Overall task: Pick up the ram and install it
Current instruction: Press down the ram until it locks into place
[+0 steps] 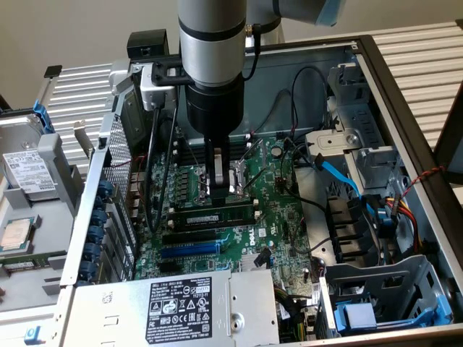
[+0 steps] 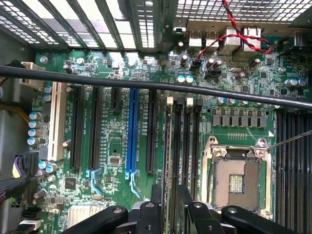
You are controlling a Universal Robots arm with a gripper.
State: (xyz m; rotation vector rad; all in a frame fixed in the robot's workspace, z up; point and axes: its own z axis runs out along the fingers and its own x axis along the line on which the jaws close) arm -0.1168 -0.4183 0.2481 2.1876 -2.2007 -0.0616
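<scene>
We saw the gripper (image 1: 218, 189) down inside the computer case (image 1: 405, 94), its fingers (image 1: 210, 173) open above the ram (image 1: 213, 217); the stick stood on edge along the memory slots (image 2: 181, 146) beside the processor socket (image 2: 237, 175).
</scene>
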